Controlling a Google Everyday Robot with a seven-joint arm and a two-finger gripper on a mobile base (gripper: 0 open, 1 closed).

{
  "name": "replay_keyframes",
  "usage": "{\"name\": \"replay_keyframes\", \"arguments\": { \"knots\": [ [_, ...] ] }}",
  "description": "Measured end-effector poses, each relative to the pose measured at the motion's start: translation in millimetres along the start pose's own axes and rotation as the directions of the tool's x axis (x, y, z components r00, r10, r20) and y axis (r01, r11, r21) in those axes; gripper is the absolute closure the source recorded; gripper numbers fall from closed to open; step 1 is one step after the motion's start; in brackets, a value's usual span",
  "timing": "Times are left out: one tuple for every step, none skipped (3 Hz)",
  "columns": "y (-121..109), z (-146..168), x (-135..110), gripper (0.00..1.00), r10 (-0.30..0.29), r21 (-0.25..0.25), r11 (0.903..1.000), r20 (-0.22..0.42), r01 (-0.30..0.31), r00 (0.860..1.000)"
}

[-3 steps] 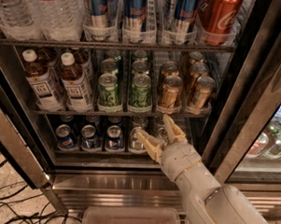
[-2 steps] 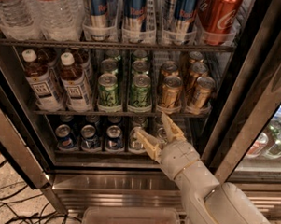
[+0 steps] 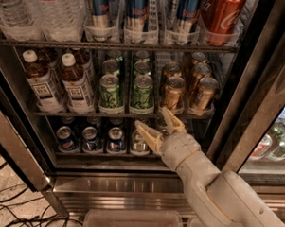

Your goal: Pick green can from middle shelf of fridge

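Below the middle shelf of the fridge: gripper spread wide, holding nothing. Nearer green can just above, slightly left. Approach stage. Next: raise, straddle can, close.

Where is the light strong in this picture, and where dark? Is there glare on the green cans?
Camera view: the front green can nearest the gripper is well lit, with only a glint on its silver top. Camera view: rows behind it sink into shadow. Camera view: the open gripper, just below the middle shelf rail, is evenly lit.
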State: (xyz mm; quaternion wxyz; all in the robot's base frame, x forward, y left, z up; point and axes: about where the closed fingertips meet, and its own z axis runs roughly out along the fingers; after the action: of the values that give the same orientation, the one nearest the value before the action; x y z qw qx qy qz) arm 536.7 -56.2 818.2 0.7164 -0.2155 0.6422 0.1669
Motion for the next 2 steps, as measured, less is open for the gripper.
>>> {"name": "replay_keyframes", "arguments": {
  "knots": [
    [-5,17,-5,0.34,0.0,-0.02,0.9998,0.0,0.0,1.0],
    [-7,33,-9,0.33,-0.002,-0.046,0.9989,-0.001,0.002,1.0]
  ]
}}
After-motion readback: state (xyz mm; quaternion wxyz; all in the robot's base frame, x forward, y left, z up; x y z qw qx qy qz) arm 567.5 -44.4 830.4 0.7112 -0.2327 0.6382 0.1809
